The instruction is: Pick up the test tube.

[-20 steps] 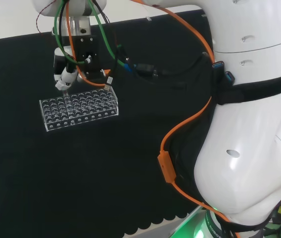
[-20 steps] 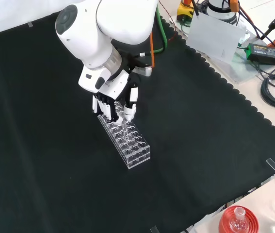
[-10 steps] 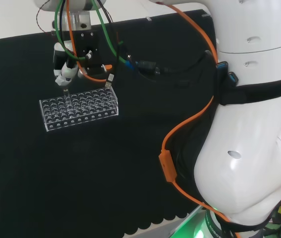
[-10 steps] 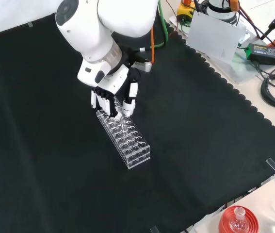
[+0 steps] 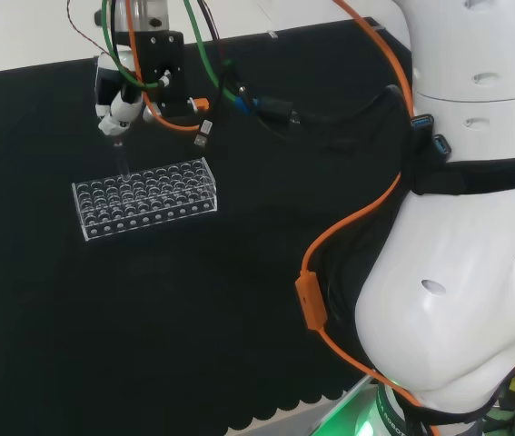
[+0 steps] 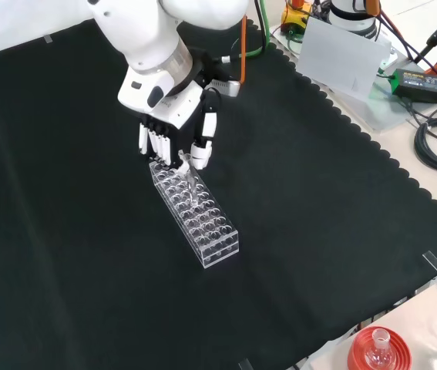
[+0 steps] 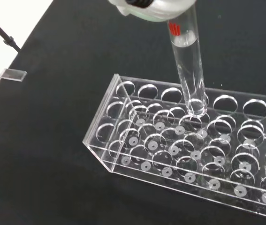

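You have the slim clear glass test tube pinched at its top end by the black and white hand, thumb and fingers closed on it just above the red marking near the rim. It hangs close to upright with its rounded bottom just above the holes of the clear plastic test tube rack, which sits on the black cloth worktop.

Treat the tube as light, stiff, smooth and breakable: judged from its look, glass this thin would slip through the fingers easily and would chip if knocked sideways against the rack's upper plate. The top end is the sensible place to hold it, since the rest sits inside the rack when stowed.

The wrist view gives you what the others cannot: the tube's outline, the red mark, and how its bottom stands over the holes. In the head view the tube is a faint streak below the hand, above the rack's far edge. The front view shows the curled fingers best.
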